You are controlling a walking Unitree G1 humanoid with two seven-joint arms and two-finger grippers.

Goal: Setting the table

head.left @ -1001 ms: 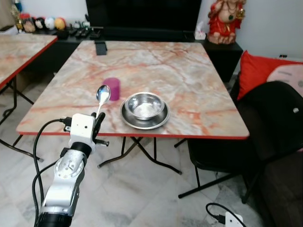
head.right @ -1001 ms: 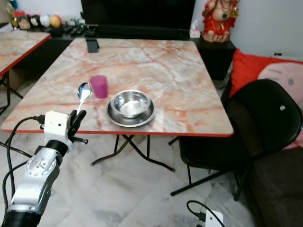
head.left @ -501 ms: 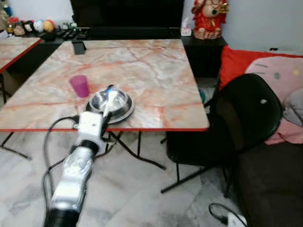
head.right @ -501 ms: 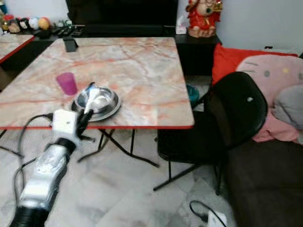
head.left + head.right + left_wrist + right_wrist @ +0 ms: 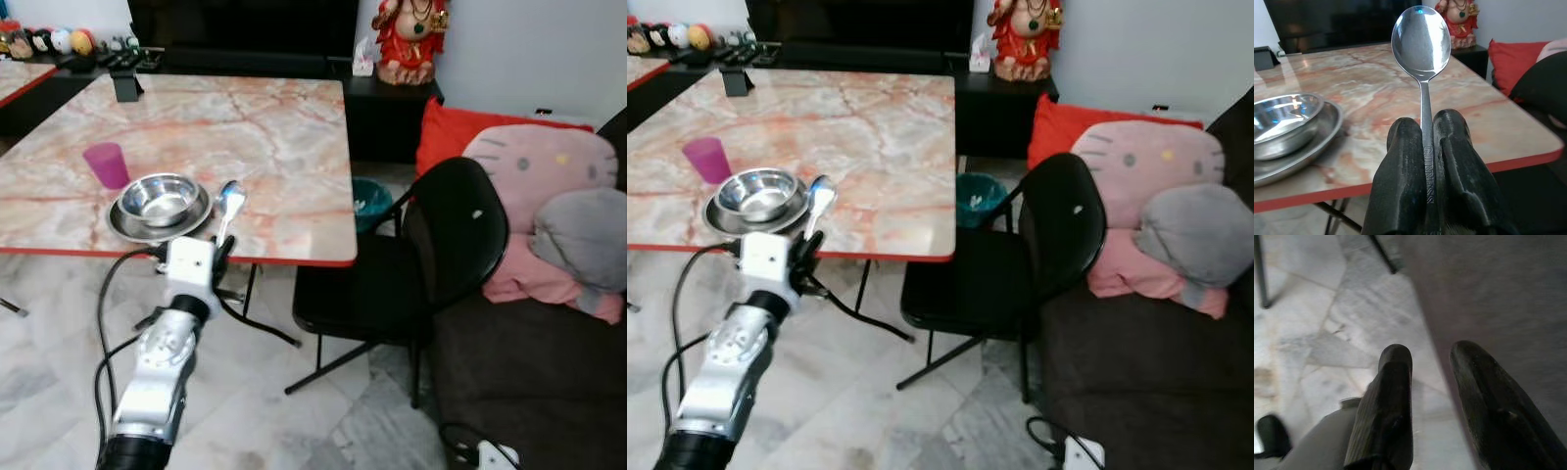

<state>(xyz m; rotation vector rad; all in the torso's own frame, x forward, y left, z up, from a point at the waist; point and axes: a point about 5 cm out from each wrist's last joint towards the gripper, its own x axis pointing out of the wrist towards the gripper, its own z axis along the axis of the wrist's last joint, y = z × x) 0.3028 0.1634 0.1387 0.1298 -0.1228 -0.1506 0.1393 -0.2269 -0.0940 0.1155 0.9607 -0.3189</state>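
Observation:
My left gripper [image 5: 221, 247] is shut on the handle of a steel spoon [image 5: 228, 202], held upright with its bowl up [image 5: 1421, 41], just in front of the marble table's red front edge [image 5: 274, 258]. On the table, left of the spoon, a steel bowl [image 5: 162, 199] sits in a steel plate [image 5: 127, 227], and a pink cup [image 5: 106, 164] stands beyond them. My right gripper [image 5: 1432, 357] hangs open over the marble floor beside a dark surface.
A black chair [image 5: 421, 255] stands at the table's right, with a dark sofa [image 5: 529, 382] holding a pink cushion [image 5: 534, 181], a grey cushion [image 5: 583, 235] and a red cushion [image 5: 441, 132]. A black cable [image 5: 470, 446] runs to my right arm. A red statue [image 5: 407, 39] stands behind.
The camera has swung right, so the table has shifted left and more of the sofa has come into view. The spoon now stands right of the bowl rather than before it.

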